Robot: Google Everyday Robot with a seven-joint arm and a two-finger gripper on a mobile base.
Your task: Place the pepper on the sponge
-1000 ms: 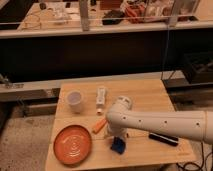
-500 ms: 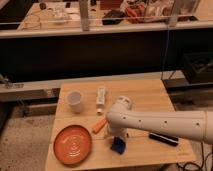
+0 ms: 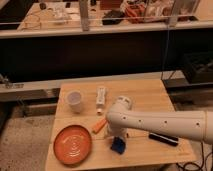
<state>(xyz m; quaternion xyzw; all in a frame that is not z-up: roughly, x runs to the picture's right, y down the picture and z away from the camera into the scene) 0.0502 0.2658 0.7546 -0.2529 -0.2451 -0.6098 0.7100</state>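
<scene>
Your gripper (image 3: pixel 117 134) hangs just above the small, dark blue, soft sponge (image 3: pixel 118 145), seemingly aimed there. You cannot tell its grip. The small, tapered orange pepper (image 3: pixel 100 125) lies just beside the sponge, not on it.

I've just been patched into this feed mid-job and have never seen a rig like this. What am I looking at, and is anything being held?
You have one view, looking down at a wooden table; where the camera is mounted isn't on record. The thick white limb coming in from the right is the robot's only arm. It bends down at its end, and its claw hangs low over the table, just above the blue sponge. The orange pepper is just left of the claw. I can't make out whether the claw grips it. Also on the table are an orange plate, a white cup, a small white bottle and a black bar.
</scene>
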